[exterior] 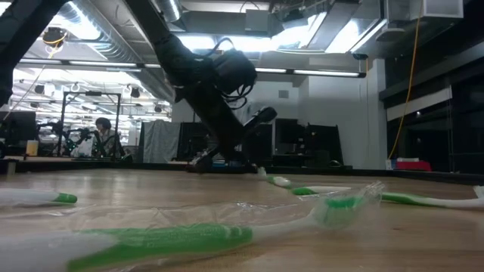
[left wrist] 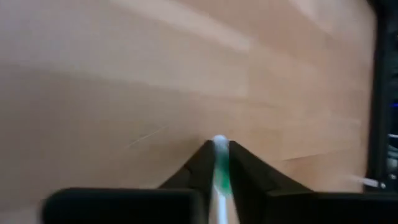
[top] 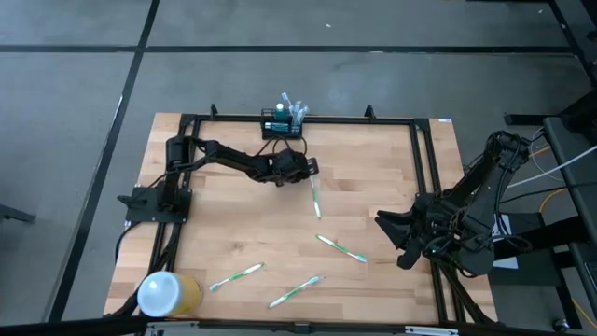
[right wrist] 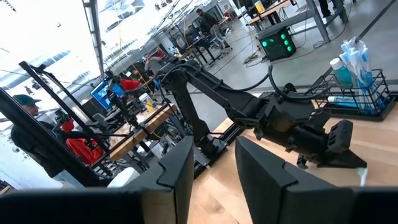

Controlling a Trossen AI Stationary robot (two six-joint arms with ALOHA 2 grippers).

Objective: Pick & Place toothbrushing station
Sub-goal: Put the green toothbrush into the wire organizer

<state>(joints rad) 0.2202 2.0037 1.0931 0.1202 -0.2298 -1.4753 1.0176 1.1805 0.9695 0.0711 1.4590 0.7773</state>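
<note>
We see the left pincer (top: 309, 169) at upper centre, clamped on a toothbrush (top: 315, 198), ready to carry it to the toothbrushing station (top: 283, 125) just above. The right pincer (top: 390, 235) waits apart at lower right of the bench (top: 373, 168).

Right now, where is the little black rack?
In the high view, the small black slotted rack sits at the wooden table's far edge, just beyond the left gripper.

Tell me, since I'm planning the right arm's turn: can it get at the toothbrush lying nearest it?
Probably yes. The right gripper is open at the table's right edge, and bare wood separates it from the nearest toothbrush.
</note>
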